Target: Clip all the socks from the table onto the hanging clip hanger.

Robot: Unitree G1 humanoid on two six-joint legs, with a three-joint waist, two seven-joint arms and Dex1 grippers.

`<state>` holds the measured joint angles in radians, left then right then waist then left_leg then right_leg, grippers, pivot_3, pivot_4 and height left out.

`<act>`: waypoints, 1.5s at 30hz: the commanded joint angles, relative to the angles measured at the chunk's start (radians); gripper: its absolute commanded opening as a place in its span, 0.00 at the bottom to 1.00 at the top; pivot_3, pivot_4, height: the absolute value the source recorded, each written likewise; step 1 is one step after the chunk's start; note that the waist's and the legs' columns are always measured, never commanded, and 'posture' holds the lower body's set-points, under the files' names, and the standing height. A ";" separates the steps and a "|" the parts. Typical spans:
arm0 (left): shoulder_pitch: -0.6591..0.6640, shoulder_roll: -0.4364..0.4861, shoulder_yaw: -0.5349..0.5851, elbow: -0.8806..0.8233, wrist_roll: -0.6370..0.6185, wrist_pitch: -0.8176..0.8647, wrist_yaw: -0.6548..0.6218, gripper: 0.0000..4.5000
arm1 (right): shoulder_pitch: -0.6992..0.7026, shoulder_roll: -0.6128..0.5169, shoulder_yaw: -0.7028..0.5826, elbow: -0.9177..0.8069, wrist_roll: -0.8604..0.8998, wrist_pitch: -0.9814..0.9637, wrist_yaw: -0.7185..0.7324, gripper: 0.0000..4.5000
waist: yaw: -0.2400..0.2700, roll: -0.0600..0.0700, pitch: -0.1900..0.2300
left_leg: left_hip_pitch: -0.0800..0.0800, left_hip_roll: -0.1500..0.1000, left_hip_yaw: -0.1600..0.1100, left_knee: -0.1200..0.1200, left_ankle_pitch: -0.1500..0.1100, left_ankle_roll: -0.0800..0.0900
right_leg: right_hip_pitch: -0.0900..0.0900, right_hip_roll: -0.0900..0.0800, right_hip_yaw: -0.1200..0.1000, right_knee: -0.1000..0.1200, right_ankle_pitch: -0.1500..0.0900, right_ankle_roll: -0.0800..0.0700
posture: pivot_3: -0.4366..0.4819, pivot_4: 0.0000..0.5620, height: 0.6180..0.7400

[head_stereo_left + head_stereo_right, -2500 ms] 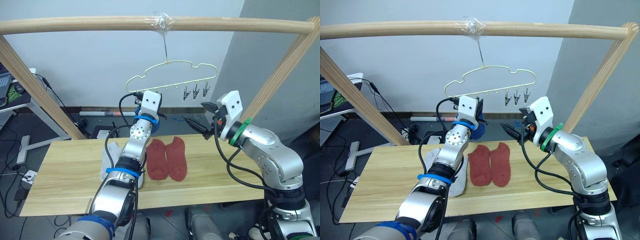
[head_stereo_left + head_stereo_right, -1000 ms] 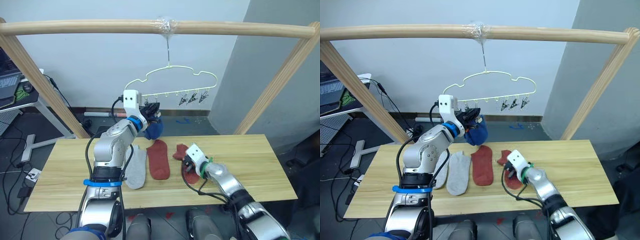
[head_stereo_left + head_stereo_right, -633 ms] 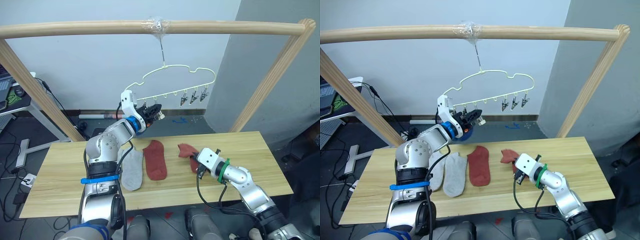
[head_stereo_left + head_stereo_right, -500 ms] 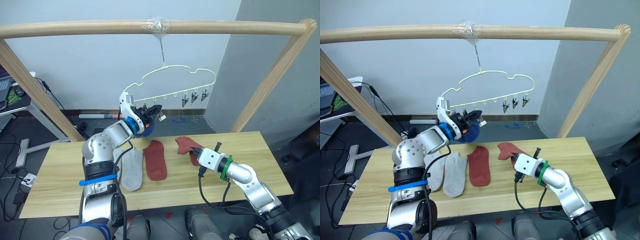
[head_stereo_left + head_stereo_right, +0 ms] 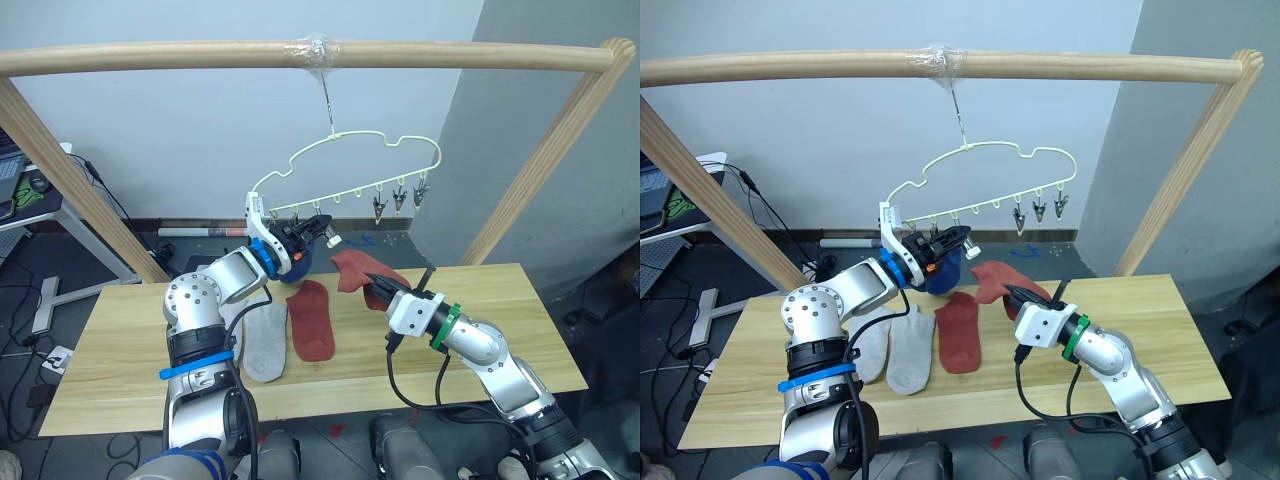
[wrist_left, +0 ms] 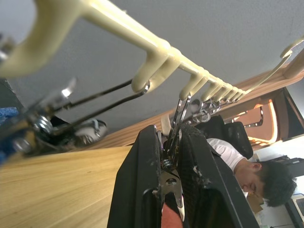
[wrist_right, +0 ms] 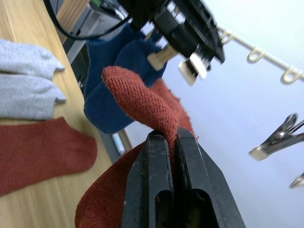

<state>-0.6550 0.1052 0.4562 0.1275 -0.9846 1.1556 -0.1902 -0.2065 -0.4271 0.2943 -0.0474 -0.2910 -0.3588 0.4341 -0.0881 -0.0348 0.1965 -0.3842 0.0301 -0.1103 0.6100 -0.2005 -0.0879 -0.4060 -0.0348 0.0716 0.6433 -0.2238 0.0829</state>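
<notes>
Since the earlier frames, the right gripper has lifted one rust-red sock clear of the surface and carried it up and to the left, toward the clip hanger. Its jaws are closed tight on a fold of that sock, which the right wrist view shows bunched and arching over the fingers.

The left gripper is raised beside the hanger's left end. Its jaws are pressed onto a small metal clip that hangs from the hanger's row of loops; the left wrist view shows the clip sandwiched between the two black fingers. Two blue socks already hang there, just behind this gripper.

The relation that matters: the held clip lies up and to the left of the red sock's raised fold, near but not yet touching. The sock rises up and to the left from the right jaws, so its free folded edge faces the clip. The right arm carries the sock; the left arm is nearer the clip, and appears placed to squeeze it open.

On the surface remain the second rust-red sock and two light grey socks, lying side by side at left, long axes running near to far. Three empty clips hang at the hanger's right end.
</notes>
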 commanded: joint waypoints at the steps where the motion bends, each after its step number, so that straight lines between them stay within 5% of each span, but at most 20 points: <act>1: 0.016 0.015 -0.018 -0.003 -0.007 0.012 -0.003 0.05 | 0.010 -0.008 -0.024 -0.049 0.023 -0.036 -0.004 0.01 | 0.000 0.000 0.000 | 0.000 0.000 0.000 0.000 0.000 0.000 | 0.000 0.000 0.000 0.000 0.000 0.000 | 0.40 0.25 1.00; 37: 0.022 0.031 -0.026 -0.040 -0.178 0.014 0.040 0.05 | -0.086 0.064 -0.016 -0.006 0.004 -0.070 -0.042 0.01 | 0.003 0.000 0.000 | -0.001 0.000 0.000 -0.001 -0.001 -0.001 | -0.001 0.000 0.000 -0.002 0.000 -0.001 | 0.42 0.27 1.00; 45: 0.039 0.049 -0.030 -0.043 -0.187 -0.009 0.039 0.60 | -0.088 0.059 -0.015 0.002 0.007 -0.070 -0.042 0.00 | 0.004 -0.001 0.001 | -0.002 0.000 0.000 -0.001 -0.001 -0.001 | -0.001 0.000 0.000 -0.002 0.000 -0.001 | 0.42 0.27 1.00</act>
<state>-0.6047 0.1526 0.4206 0.1100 -1.1551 1.1638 -0.1491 -0.2876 -0.3702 0.2944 -0.0330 -0.2922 -0.4079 0.4052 -0.0844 -0.0354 0.1970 -0.3857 0.0301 -0.1105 0.6093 -0.2011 -0.0887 -0.4071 -0.0349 0.0715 0.6417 -0.2241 0.0823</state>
